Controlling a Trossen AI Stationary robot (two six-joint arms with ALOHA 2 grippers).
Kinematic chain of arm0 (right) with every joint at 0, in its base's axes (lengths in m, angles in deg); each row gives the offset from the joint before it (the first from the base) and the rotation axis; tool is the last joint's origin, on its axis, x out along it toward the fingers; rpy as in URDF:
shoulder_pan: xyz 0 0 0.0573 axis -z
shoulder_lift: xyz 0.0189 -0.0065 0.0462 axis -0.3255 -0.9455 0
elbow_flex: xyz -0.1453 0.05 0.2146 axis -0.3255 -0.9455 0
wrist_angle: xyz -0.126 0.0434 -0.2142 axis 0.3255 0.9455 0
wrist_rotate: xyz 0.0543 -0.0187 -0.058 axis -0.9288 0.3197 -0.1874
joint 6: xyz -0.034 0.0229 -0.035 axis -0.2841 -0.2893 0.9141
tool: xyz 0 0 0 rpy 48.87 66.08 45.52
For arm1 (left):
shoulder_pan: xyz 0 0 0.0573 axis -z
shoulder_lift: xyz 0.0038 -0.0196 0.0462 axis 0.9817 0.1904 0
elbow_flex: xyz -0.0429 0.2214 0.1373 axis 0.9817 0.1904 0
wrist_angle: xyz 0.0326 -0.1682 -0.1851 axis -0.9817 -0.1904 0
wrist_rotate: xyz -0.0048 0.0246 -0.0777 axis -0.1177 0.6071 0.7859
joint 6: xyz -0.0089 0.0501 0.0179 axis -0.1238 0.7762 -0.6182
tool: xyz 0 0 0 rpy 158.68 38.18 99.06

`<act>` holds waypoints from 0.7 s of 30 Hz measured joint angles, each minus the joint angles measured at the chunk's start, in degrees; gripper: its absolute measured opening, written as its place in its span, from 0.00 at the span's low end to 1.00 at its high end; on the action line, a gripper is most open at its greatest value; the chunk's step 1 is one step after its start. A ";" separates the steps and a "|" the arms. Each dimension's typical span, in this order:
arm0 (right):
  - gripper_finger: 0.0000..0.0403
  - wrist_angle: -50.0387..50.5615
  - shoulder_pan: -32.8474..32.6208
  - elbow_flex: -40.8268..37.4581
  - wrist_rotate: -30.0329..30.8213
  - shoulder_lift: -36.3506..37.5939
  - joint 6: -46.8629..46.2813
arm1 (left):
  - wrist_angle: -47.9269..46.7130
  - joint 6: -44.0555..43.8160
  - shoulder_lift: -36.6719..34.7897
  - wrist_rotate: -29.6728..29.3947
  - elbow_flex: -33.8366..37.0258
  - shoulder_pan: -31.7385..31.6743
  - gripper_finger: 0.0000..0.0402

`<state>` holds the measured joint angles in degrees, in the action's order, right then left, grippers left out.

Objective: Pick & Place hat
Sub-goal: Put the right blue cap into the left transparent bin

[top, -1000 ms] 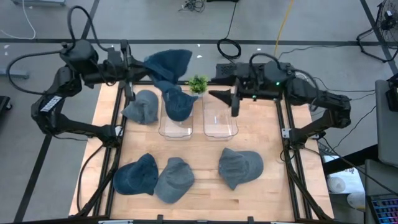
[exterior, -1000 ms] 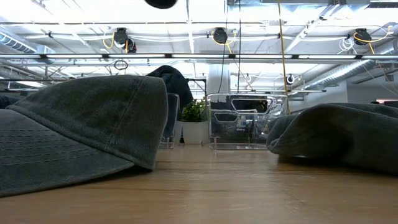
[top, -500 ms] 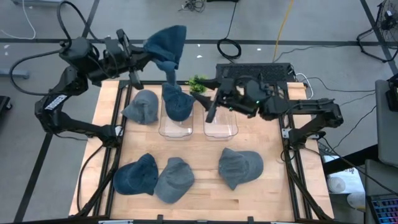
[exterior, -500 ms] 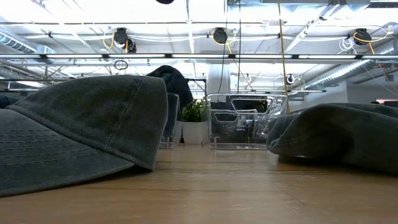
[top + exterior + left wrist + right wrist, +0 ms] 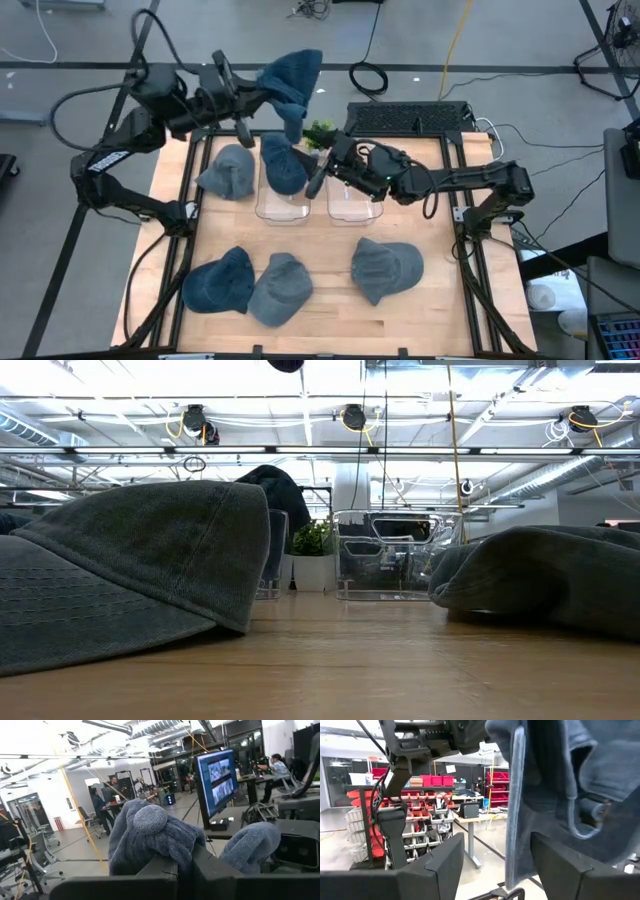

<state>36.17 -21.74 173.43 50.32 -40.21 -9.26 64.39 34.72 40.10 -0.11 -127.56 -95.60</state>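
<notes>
blue denim hat (image 5: 289, 80) hangs in the air, pinched in the left gripper (image 5: 252, 100) above the far table edge; right gripper (image 5: 322, 168), fingers half open, reaches toward it over two clear bins (image 5: 352, 208)

You have a blue denim hat (image 5: 290, 80) in the upper middle of the high view, above a light wooden table (image 5: 430, 320). Lower down lie faded grey-blue hats (image 5: 385, 268), and the plant (image 5: 319, 133) at the table's top edge is green.
</notes>
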 joint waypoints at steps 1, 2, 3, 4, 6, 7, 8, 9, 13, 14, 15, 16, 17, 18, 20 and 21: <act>0.53 0.02 0.00 0.00 0.18 -0.05 -0.25 | 0.19 -0.05 0.30 -0.01 0.00 0.21 0.01; 0.53 -0.02 0.00 0.00 0.31 -0.05 -0.49 | 0.55 -0.08 0.54 -0.01 0.00 0.45 0.01; 0.53 -0.10 0.00 0.00 0.40 -0.01 -0.58 | 0.63 -0.13 0.68 -0.01 0.00 0.71 0.01; 0.53 -0.12 0.00 0.00 0.51 0.03 -0.58 | 0.60 -0.13 0.96 -0.03 0.00 0.89 0.01; 0.53 -0.10 0.00 0.00 1.26 0.04 -0.47 | 1.09 -0.17 1.66 -0.16 0.00 1.48 0.01; 0.52 -0.05 0.00 0.00 1.39 0.04 -0.36 | 1.09 -0.28 1.90 -0.22 0.00 1.81 0.01; 0.52 -0.04 0.00 0.00 1.31 0.04 -0.32 | 1.23 -0.29 2.16 -0.43 0.00 2.13 0.01; 0.51 -0.05 0.00 0.00 1.25 0.04 -0.32 | 1.77 -0.13 2.34 -0.88 0.00 2.48 0.01; 0.43 -0.07 -0.02 0.00 1.19 0.06 -0.21 | 3.64 0.35 2.32 -2.10 0.00 3.26 0.01; 0.40 -0.04 -0.09 0.00 1.18 0.06 -0.21 | 3.68 0.35 2.30 -2.20 0.00 3.26 0.01; 0.36 -0.01 -0.11 0.00 1.19 0.06 -0.19 | 3.57 0.34 2.30 -2.40 0.00 3.25 0.01; 0.32 -0.02 -0.13 0.00 1.16 0.06 0.03 | 3.35 0.25 2.30 -2.52 0.00 3.24 0.01; 0.27 -0.02 -0.16 0.00 1.18 0.06 0.48 | 3.07 -0.20 2.30 -2.50 0.00 3.24 0.01; 0.22 -0.07 -0.17 0.00 1.16 0.06 1.14 | 3.01 -0.55 2.30 -2.50 0.00 3.24 0.01; 0.10 -0.04 -0.17 0.00 1.23 0.06 2.45 | 3.01 -1.66 2.30 -2.43 0.00 3.24 0.02; 0.05 -0.02 -0.17 0.00 1.25 0.06 2.69 | 3.01 -2.09 2.30 -2.09 0.00 3.24 0.03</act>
<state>36.15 -21.91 173.43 51.58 -40.15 -6.57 67.41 32.63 42.40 -2.20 -127.56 -92.37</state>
